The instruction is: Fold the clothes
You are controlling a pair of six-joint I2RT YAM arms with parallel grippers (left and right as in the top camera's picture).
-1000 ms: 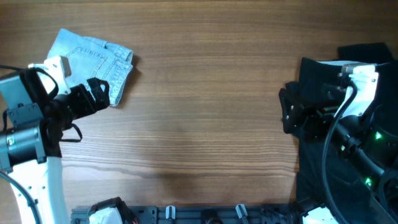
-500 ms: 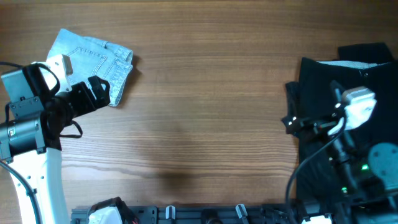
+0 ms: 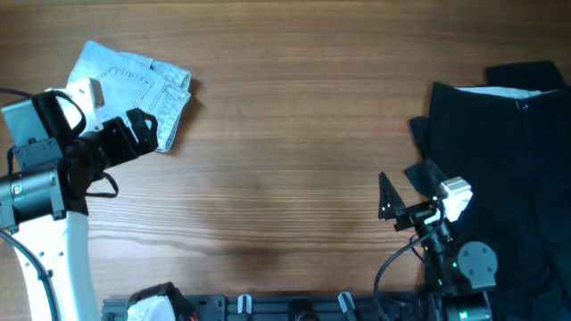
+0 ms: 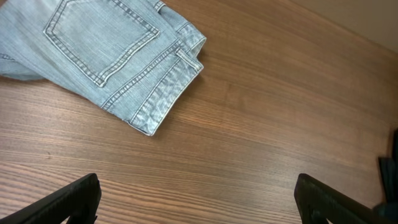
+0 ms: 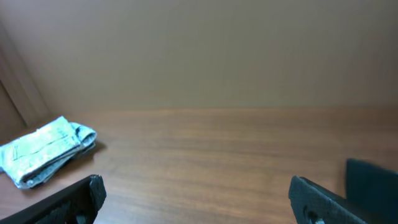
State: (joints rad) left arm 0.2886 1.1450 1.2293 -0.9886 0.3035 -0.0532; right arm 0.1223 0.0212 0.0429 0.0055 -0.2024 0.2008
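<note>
The light blue denim shorts (image 3: 134, 93) lie folded into a small bundle at the table's far left. They show in the left wrist view (image 4: 106, 50) with a back pocket up, and small at the left of the right wrist view (image 5: 46, 151). My left gripper (image 3: 143, 134) is open and empty, just right of and below the shorts. My right gripper (image 3: 399, 198) is open and empty, low on the right side of the table, left of the black garment (image 3: 504, 178). Its fingers point toward the table's back edge.
The large black garment covers the table's right side and shows at the right edge of the right wrist view (image 5: 373, 180). A dark rail with fittings (image 3: 268, 308) runs along the front edge. Brown wood table (image 3: 294, 134) lies between the arms.
My right arm has pulled back off the black garment toward the front edge, its gripper now over bare wood. The left arm and the shorts have barely moved.
</note>
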